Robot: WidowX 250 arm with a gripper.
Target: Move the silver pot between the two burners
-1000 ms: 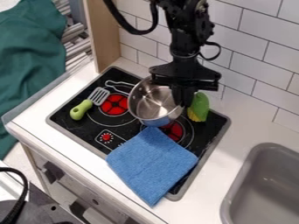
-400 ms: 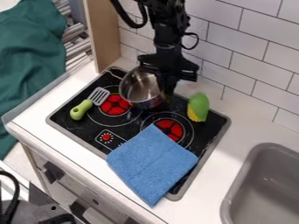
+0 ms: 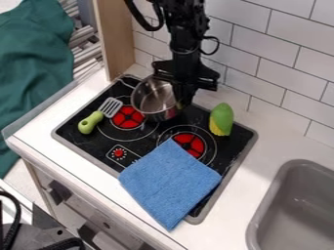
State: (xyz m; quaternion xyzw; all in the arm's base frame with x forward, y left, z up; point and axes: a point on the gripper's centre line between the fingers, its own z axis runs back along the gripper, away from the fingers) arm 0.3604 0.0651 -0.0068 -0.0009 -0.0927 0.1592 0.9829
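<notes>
Hand (image 3: 182, 99) pinching the rim of the silver pot (image 3: 150, 99). Nearest, a blue cloth (image 3: 170, 183) overlaps the stove (image 3: 228, 149) and part of the right burner (image 3: 189, 142); behind come a green-handled spatula (image 3: 91, 122), the left burner (image 3: 128, 116) and a green brush (image 3: 222, 118), then the pot, behind and between both burners, nearer the left

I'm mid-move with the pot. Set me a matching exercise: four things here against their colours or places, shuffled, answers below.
1. pot
2. cloth
3. spatula
4. plump toy

A. blue, partly covering the stove
B. green and yellow
C. silver, at the gripper
D. green handle, slotted head

Pairs: 1-C; 2-A; 3-D; 4-B
</notes>
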